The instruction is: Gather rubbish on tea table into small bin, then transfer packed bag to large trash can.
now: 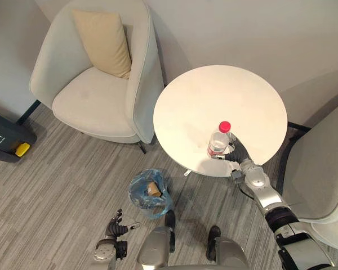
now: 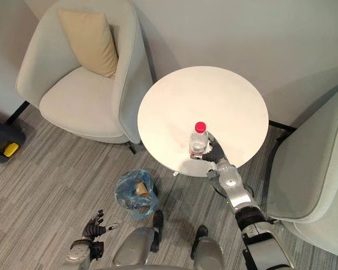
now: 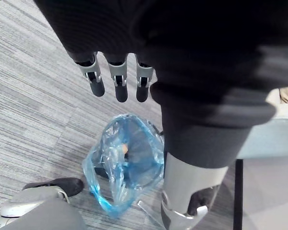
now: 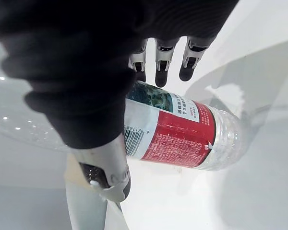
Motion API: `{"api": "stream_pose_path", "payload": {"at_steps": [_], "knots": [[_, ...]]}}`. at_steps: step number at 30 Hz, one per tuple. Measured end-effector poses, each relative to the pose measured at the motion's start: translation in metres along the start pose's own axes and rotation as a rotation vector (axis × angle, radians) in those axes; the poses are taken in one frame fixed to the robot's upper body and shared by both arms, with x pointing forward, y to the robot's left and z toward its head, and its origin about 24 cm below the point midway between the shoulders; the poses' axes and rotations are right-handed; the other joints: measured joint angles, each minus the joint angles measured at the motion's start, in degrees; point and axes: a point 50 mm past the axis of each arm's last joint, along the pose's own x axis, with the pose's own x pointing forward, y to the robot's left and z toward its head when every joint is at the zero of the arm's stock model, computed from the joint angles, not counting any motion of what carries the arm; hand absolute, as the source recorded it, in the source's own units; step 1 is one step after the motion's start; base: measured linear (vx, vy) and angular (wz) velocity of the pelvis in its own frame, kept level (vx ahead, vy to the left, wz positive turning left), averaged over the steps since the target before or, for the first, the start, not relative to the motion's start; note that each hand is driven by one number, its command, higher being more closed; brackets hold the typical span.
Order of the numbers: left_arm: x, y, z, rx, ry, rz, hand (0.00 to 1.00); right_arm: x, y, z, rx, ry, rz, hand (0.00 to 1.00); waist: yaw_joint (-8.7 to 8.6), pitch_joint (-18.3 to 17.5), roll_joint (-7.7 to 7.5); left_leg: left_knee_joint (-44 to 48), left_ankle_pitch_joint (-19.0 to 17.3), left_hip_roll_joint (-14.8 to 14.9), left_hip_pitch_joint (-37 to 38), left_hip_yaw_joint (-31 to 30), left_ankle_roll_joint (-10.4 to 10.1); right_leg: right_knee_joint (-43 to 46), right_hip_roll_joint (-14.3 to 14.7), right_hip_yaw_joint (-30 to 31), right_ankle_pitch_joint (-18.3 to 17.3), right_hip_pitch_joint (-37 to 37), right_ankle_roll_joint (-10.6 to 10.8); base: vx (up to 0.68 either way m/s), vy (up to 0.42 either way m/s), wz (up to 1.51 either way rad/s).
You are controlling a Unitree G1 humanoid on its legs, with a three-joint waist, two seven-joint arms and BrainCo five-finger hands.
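Left robot hand [image 1: 115, 229] hung low over the grey floor, fingers straight and spread, holding nothing. Small bin [image 1: 139, 194], lined with a blue bag, stood on the floor just beside the round white surface [image 1: 214, 95], with a brown scrap [image 1: 153, 188] inside. Red-capped bottle [image 1: 218, 140] stood upright near the surface's front edge. Right robot hand [image 1: 237, 152] bracketed its base, fingers [image 4: 162, 71] nearly straight on one side and thumb on the other, not clamped.
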Motion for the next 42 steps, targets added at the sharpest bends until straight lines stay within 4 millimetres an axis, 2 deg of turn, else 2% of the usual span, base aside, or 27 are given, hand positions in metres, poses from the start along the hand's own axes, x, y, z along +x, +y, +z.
{"api": "stream_pose_path", "payload": {"at_steps": [6, 10, 15, 18, 23, 27, 32, 34, 37, 42], "knots": [[0.001, 0.000, 0.002, -0.027, -0.008, 0.003, 0.00, 0.010, -0.006, 0.012, 0.006, -0.026, -0.037, 1.00, 0.25, 1.2, 0.28, 0.3, 0.0, -0.4, -0.6, -0.5, 0.0, 2.5, -0.9, -0.3, -1.3, -1.1, 0.0, -0.01, -0.012, 0.06], [0.001, 0.000, 0.007, -0.030, -0.026, 0.001, 0.00, 0.014, -0.011, 0.016, 0.037, -0.027, -0.060, 1.00, 1.37, 1.6, 0.30, 0.2, 0.0, -0.5, -0.9, -0.6, 0.0, 2.9, -0.8, -0.3, -1.6, -1.6, -0.1, 0.00, 0.000, 0.00], [0.001, -0.001, 0.010, -0.032, -0.041, 0.000, 0.00, 0.018, -0.023, 0.021, 0.082, -0.041, -0.101, 1.00, 1.41, 1.6, 0.27, 0.3, 0.0, -0.7, -1.1, -1.0, 0.0, 2.7, -0.9, -0.3, -1.6, -1.5, -0.1, 0.01, -0.003, 0.04], [0.001, -0.001, 0.010, -0.032, -0.042, -0.001, 0.00, 0.017, -0.024, 0.021, 0.105, -0.046, -0.108, 1.00, 1.29, 1.6, 0.28, 0.4, 0.0, -0.7, -1.1, -0.9, 0.0, 2.6, -0.9, -0.2, -1.6, -1.4, -0.1, 0.00, 0.000, 0.00], [0.001, -0.005, 0.009, -0.041, -0.039, -0.008, 0.00, -0.006, -0.020, 0.023, 0.141, -0.109, -0.103, 1.00, 1.10, 1.6, 0.28, 0.5, -0.4, -0.4, -0.2, -0.7, -0.2, 2.0, -0.8, 0.1, -1.6, -0.4, -0.1, 0.00, -0.004, -0.02], [0.000, -0.009, 0.007, -0.050, -0.029, -0.015, 0.00, -0.025, -0.013, 0.019, 0.161, -0.133, -0.076, 1.00, -0.12, 1.6, 0.24, -0.1, -0.6, 0.0, 1.3, 0.4, -0.2, 1.8, -0.8, 1.0, -1.5, 0.5, 0.0, 0.01, -0.005, -0.11], [0.000, -0.012, 0.005, -0.056, -0.021, -0.021, 0.00, -0.045, -0.009, 0.014, 0.174, -0.143, -0.055, 1.00, -0.61, 1.4, 0.11, -1.3, -0.6, 0.1, 3.5, 1.9, -0.2, 1.6, -0.7, 2.4, -1.5, 1.3, 0.0, 0.01, -0.005, -0.18], [-0.001, -0.013, 0.000, -0.053, 0.001, -0.021, 0.00, -0.050, -0.007, 0.013, 0.163, -0.146, -0.030, 1.00, -1.68, 0.6, -0.46, -1.9, -0.5, 0.1, 4.0, 2.1, -0.3, 1.2, -0.6, 2.7, -1.5, 1.4, 0.0, 0.01, -0.008, -0.06], [-0.003, -0.012, -0.008, -0.049, 0.030, -0.020, 0.00, -0.062, -0.003, 0.009, 0.158, -0.137, -0.001, 1.00, -1.80, -1.2, -1.40, -2.9, -0.5, 0.2, 5.8, 3.2, -0.3, 0.1, -0.4, 3.4, -1.4, 2.9, 0.2, 0.04, -0.004, -0.12], [-0.004, -0.012, -0.013, -0.047, 0.050, -0.027, 0.00, -0.075, 0.000, 0.010, 0.117, -0.151, 0.030, 1.00, -2.11, -3.6, -2.11, -4.5, -0.5, 0.2, 8.5, 4.0, -0.3, -1.2, -0.3, 4.3, -1.1, 4.9, 0.5, 0.03, -0.002, -0.10]]}}
